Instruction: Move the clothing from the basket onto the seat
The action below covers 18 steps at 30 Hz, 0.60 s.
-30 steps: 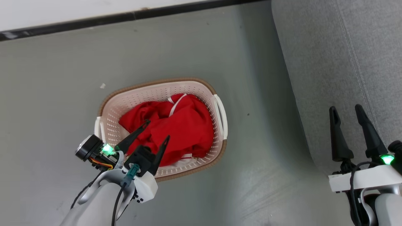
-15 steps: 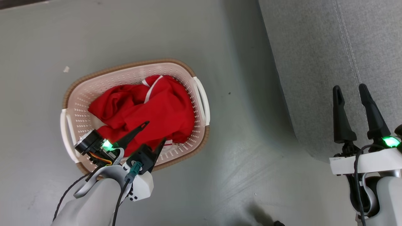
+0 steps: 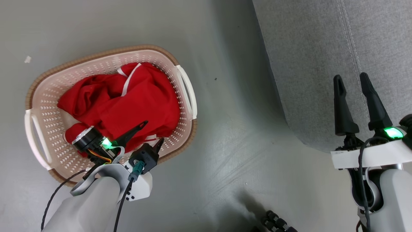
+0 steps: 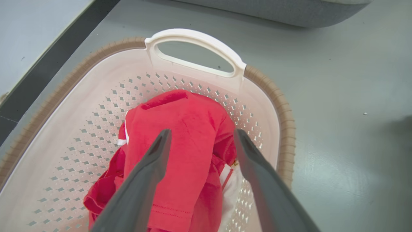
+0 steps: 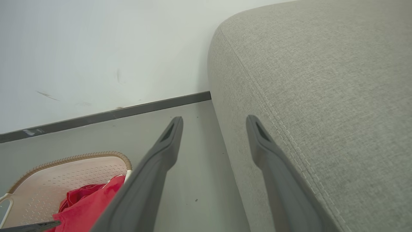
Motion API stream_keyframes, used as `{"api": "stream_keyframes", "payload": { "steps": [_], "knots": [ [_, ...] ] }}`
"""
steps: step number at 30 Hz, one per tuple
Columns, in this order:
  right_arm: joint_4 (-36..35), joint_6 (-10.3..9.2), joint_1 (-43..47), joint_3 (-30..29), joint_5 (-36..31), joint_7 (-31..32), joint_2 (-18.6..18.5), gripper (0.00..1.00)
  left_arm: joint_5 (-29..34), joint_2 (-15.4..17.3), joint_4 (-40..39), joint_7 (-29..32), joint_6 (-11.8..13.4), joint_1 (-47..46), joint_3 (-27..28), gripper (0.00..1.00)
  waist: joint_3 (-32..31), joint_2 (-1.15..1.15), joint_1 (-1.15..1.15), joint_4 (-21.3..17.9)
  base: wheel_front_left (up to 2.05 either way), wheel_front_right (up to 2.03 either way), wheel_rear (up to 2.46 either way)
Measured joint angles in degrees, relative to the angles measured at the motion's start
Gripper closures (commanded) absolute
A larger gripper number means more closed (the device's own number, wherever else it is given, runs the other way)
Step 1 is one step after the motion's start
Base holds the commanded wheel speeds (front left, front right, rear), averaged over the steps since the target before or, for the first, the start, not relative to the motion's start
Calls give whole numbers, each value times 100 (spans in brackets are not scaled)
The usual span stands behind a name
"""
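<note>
Left wrist view: my left gripper (image 4: 202, 133) gapes empty over the basket (image 4: 283, 112); clothing (image 4: 180, 125) looks soft, light, so I'd pinch its top fold.

Basket (image 3: 48, 96) btm seems buried under clothing (image 3: 135, 103); seat (image 3: 322, 48) cropped.

clothing (image 3: 141, 103) in basket (image 3: 96, 64), basket on floor (image 3: 225, 145); seat (image 3: 315, 64) to its right, well apart

Head view: you see the grey floor (image 3: 231, 135) carrying the basket (image 3: 48, 96) at centre left and the seat (image 3: 322, 48) at upper right, well apart. A white scrap (image 3: 28, 59) lies at far upper left, and a dark speck (image 3: 215, 78) lies between basket and seat.
</note>
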Motion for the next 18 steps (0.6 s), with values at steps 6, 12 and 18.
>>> {"api": "stream_keyframes", "payload": {
  "steps": [6,12,18],
  "knots": [
    [45,0,-247,144,121,-1,1,0,110,2,188,0,64,-219,5,0,250,0,0,-178,0,0,0],
    [67,0,-399,221,166,-1,1,0,222,44,365,11,205,-424,7,0,428,0,0,-312,0,0,0],
    [93,0,-470,277,225,-1,2,0,489,114,575,68,264,-554,-153,0,575,0,0,-433,0,0,0]
  ]
}}
